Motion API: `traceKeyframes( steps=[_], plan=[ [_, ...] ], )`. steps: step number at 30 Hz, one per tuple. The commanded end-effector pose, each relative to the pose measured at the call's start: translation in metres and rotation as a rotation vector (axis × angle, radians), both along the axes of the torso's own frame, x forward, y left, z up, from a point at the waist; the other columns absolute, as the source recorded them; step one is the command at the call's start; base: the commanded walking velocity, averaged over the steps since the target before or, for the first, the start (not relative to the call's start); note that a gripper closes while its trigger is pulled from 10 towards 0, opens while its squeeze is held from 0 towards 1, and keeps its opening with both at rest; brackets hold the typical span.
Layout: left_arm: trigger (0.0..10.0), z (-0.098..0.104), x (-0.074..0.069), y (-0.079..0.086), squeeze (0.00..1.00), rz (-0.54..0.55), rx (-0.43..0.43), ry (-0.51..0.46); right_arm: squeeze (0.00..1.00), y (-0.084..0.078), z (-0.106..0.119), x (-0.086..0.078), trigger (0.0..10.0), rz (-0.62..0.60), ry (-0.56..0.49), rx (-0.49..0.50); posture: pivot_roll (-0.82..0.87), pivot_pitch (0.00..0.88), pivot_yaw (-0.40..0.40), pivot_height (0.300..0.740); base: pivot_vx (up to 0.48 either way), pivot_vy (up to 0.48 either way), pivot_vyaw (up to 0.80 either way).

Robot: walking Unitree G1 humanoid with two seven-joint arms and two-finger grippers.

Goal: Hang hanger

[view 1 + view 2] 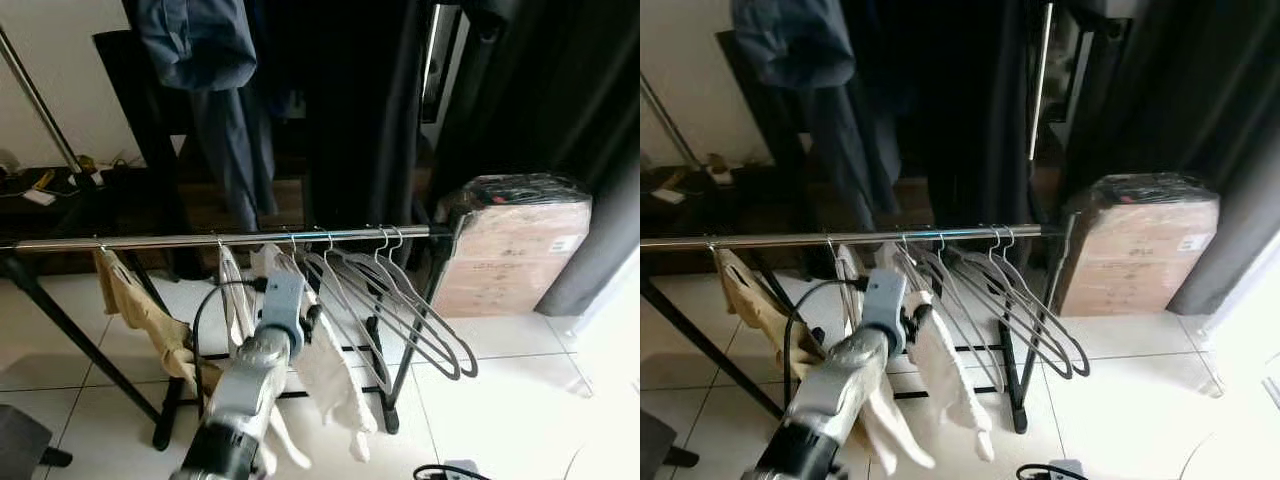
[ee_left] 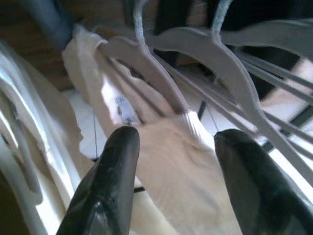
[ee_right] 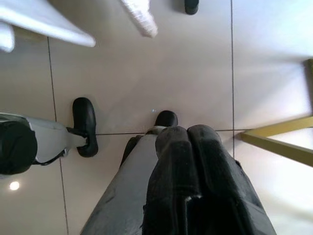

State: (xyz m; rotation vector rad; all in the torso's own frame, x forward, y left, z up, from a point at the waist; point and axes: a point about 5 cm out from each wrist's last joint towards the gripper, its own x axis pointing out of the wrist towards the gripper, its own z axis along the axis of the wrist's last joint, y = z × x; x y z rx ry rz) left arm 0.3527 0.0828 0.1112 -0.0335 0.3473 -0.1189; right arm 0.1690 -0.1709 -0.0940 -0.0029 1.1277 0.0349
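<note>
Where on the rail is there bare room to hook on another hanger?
The rail is bare between the tan garment and the white garment. Right of that, empty hangers crowd up to the end post. The open left gripper faces the cream garment.

Rail (image 1: 150, 241) (hangers (image 1: 400, 300); garments (image 1: 330, 370))

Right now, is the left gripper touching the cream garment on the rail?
Cannot tell. In the left wrist view the left gripper has its fingers spread open in front of the cream garment, but neither contact nor a gap shows plainly.
</note>
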Motion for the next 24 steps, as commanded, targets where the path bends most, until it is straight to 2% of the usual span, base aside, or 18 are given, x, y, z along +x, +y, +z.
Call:
traceKeyframes(
  steps=[1,3,6,12,16,24],
  plan=[
    [10.0,-0.008,0.002,0.001,0.00,0.024,-0.008,0.021,0.00,0.000,-0.002,-0.004,10.0,-0.022,0.008,0.007,-0.03,0.073,0.019,0.740,0.000,0.000,0.00],
    [10.0,-0.006,0.008,-0.004,0.00,0.005,-0.030,0.025,0.00,0.001,-0.002,-0.005,10.0,-0.027,0.010,0.009,-0.04,0.078,0.021,0.740,0.000,0.000,0.00],
    [10.0,0.000,0.013,-0.010,0.00,-0.021,-0.017,0.005,0.00,0.002,-0.003,-0.007,10.0,-0.043,0.014,0.015,-0.05,0.091,0.030,0.740,0.000,0.000,0.00],
    [10.0,0.009,0.024,-0.018,0.00,0.012,-0.033,-0.024,0.00,0.006,-0.005,-0.012,10.0,-0.047,0.022,0.024,-0.07,0.112,0.043,0.740,0.000,0.000,0.00],
    [10.0,0.014,0.029,-0.018,0.00,0.040,-0.028,-0.042,0.00,0.009,-0.006,-0.014,10.0,-0.052,0.026,0.033,-0.08,0.127,0.054,0.740,0.000,0.000,0.00],
    [10.0,0.014,0.032,-0.014,0.00,0.121,0.018,-0.014,0.00,0.013,-0.008,-0.017,10.0,-0.070,0.033,0.049,-0.09,0.148,0.071,0.740,0.000,0.000,0.00]
  ],
)
